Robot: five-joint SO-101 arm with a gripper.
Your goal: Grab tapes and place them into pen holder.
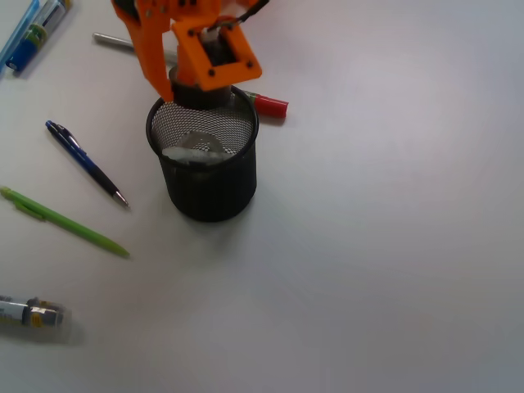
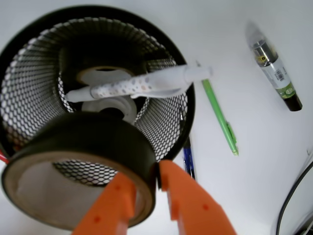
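Observation:
The pen holder (image 1: 209, 190), a black wire-mesh cup, stands on the white table; the wrist view looks down into its mesh wall (image 2: 29, 83). My orange gripper (image 1: 193, 88) hangs right over its far rim. It is shut on a dark grey-black tape (image 2: 93, 142), one finger inside the ring and one outside, gripper (image 2: 146, 183). The front view shows that tape (image 1: 196, 95) only as a dark band under the jaws. Inside the cup lie a dark roll with a pale core (image 2: 105, 76), a translucent whitish tape (image 2: 115, 105) and a white dotted pen (image 2: 142, 84) slanting across.
Left of the cup lie a blue pen (image 1: 84, 162) and a green pen (image 1: 64, 221). A red-capped marker (image 1: 270, 105) lies behind the cup, a marker (image 1: 33, 313) at lower left, and blue pens (image 1: 33, 33) at top left. A black cable (image 2: 293, 196) crosses the wrist view's corner.

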